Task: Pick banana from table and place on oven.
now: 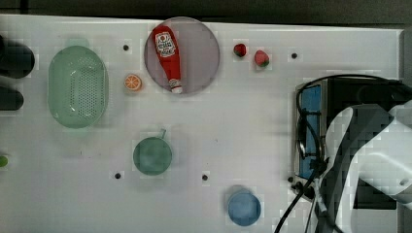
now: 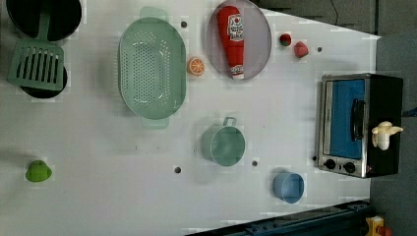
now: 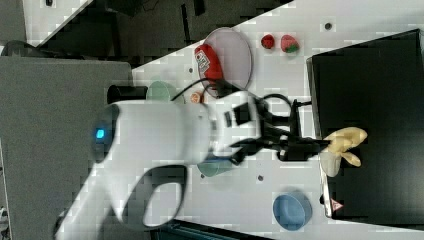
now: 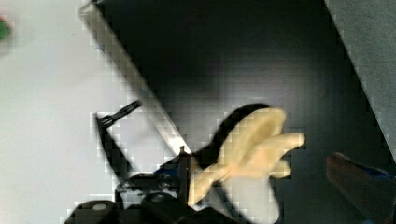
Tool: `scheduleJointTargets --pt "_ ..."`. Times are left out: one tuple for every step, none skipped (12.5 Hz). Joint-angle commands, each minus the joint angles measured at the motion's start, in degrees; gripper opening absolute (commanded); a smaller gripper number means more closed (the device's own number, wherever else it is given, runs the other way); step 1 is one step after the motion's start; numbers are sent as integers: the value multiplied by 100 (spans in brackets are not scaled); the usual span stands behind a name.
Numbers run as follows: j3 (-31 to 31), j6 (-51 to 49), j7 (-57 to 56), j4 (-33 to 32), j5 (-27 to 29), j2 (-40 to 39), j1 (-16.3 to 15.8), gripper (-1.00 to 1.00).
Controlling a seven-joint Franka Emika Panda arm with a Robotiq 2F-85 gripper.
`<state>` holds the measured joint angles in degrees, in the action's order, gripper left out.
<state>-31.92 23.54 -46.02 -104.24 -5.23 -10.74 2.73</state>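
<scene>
In the left view, a green colander (image 2: 152, 68) lies on the white worktop (image 2: 98, 147), with an orange slice (image 2: 195, 66) just beside it and a ketchup bottle (image 2: 232, 40) on a grey plate (image 2: 260, 39). Further to the left view's right stands the oven (image 2: 361, 125), and the banana (image 2: 384, 134) rests on its black top near the front edge. In the right view, the pincer (image 3: 312, 146) sits at the banana's stalk end; its jaws are parted.
</scene>
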Motion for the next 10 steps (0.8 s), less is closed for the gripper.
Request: scheduleJointTargets --pt "505 -833 -56 440 117 476 -303 100" --pt "751 -1097 291 441 186 621 -379 100" --pt "1015 -1222 832 441 226 763 -446 100" --pt "1296 -1222 1470 441 243 893 -505 100" --pt "1572 -1214 2163 441 243 1007 -547 100" --pt "1829 -1229 2841 435 243 1118 -563 100" --pt "2043 -1240 3543 406 248 1239 -566 100" --pt "2209 -1301 4234 368 260 1360 -569 100" --pt "2326 -1546 4842 310 261 1497 -571 100" --pt "2421 -1927 5180 239 264 1648 -573 100"
